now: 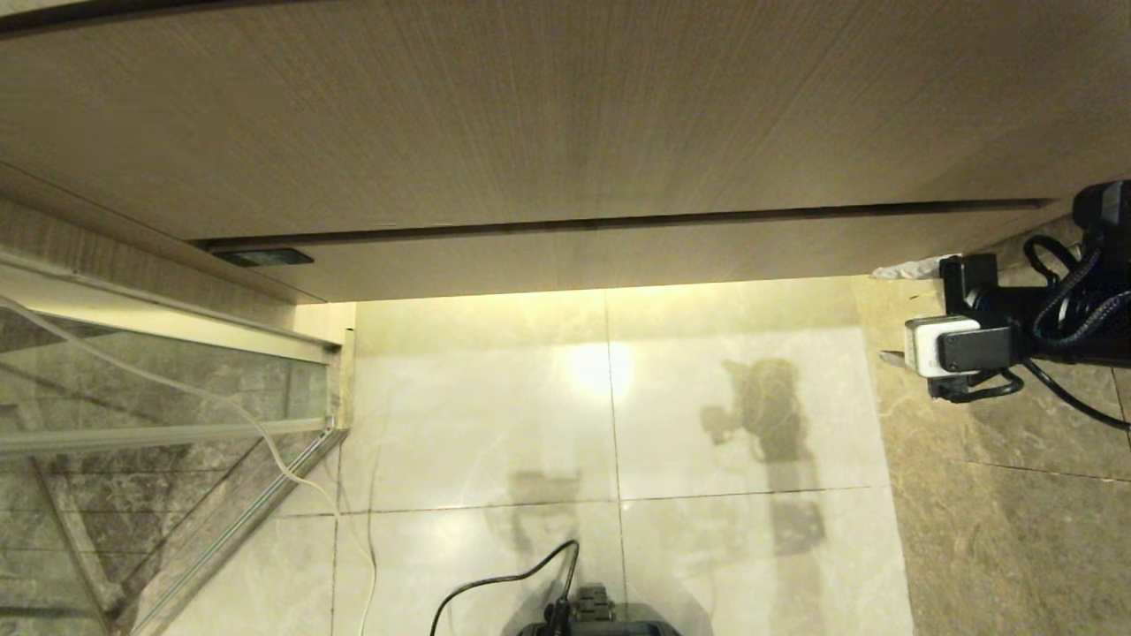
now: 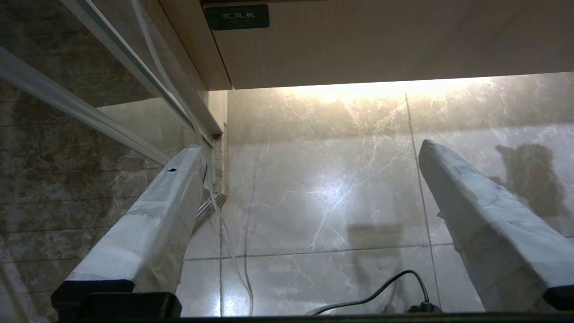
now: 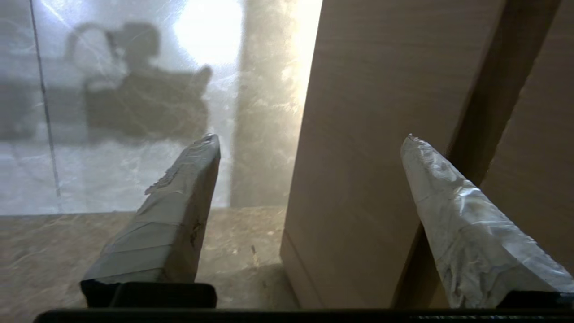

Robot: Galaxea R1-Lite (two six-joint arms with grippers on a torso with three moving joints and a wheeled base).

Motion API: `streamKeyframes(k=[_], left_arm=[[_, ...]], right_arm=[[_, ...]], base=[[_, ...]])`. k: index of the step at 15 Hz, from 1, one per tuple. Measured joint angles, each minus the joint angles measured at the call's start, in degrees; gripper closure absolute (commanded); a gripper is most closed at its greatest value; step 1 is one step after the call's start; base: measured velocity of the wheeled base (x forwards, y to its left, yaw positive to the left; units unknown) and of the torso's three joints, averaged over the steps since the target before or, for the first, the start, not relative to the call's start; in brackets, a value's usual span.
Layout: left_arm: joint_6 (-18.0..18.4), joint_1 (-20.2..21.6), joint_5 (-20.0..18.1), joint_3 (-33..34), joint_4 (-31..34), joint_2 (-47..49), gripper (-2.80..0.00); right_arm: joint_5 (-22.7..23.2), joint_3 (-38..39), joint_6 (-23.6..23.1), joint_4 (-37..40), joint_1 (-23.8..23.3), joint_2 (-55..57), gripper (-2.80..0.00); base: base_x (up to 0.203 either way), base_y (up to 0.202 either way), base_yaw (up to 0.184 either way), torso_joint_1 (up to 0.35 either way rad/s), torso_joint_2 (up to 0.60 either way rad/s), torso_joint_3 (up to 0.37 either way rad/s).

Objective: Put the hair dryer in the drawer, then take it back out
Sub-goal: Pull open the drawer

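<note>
Beige wood-grain drawer (image 1: 610, 265): shut, its flat front flush under the taller wood-grain panel (image 1: 530, 115), with a thin dark seam between the two. We see the front only; nothing of the inside shows. A small dark label plate (image 1: 263, 257) sits near the drawer's left end, and in the left wrist view the same plate (image 2: 236, 17) carries pale lettering.

Hair dryer: we find it in no view and cannot say where it lies.

Right gripper (image 3: 309, 143): at the right edge of the head view, level with the drawer's right end, where the right arm (image 1: 1016, 336) shows as black housing with a white block and looped cables. Its jaws stand spread wide and hold nothing. One taped finger (image 3: 179, 211) hangs over the floor, the other (image 3: 453, 211) lies in front of the wood front and its dark seam; whether either touches the wood we cannot tell.

Left gripper (image 2: 314, 148): out of the head view, pointed at the floor below the drawer. Its jaws are likewise spread, with nothing between the taped fingers (image 2: 157, 215).

Floor (image 1: 495, 415): pale glossy marble tiles with a bright glare spot and the arm's shadow; darker brown stone to the right.

Glass partition (image 1: 132, 397): metal-framed, at the left, with a thin white cable (image 1: 265, 442) trailing down across it.

Black cable (image 1: 504, 581): curling over the floor at the bottom centre of the head view, beside a black part of our base (image 1: 592, 609).
</note>
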Motion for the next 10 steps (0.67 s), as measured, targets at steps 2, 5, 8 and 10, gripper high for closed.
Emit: streamKeyframes(k=[2,5,8,10], left_arm=[[0.0,0.1,0.0,0.0,0.0,0.0,-2.80],[0.0,0.0,0.0,0.0,0.0,0.0,-2.80],[0.0,0.0,0.0,0.0,0.0,0.0,-2.80],[0.0,0.0,0.0,0.0,0.0,0.0,-2.80]], right_arm=[[-4.2,1.8,4.1,-2.0,2.0,-0.3,-2.80],[-10.8,4.2,12.0,-4.4,6.3,-0.8,-2.80],[-12.8,4.6,18.1,-8.5,9.3,-0.1,-2.80],[-13.1,4.6,20.1,-9.6,9.9,0.9,-2.80]], base=[[0.000,0.000,0.000,0.000,0.00,0.000],[0.000,0.000,0.000,0.000,0.00,0.000],[0.000,0.000,0.000,0.000,0.00,0.000],[0.000,0.000,0.000,0.000,0.00,0.000]])
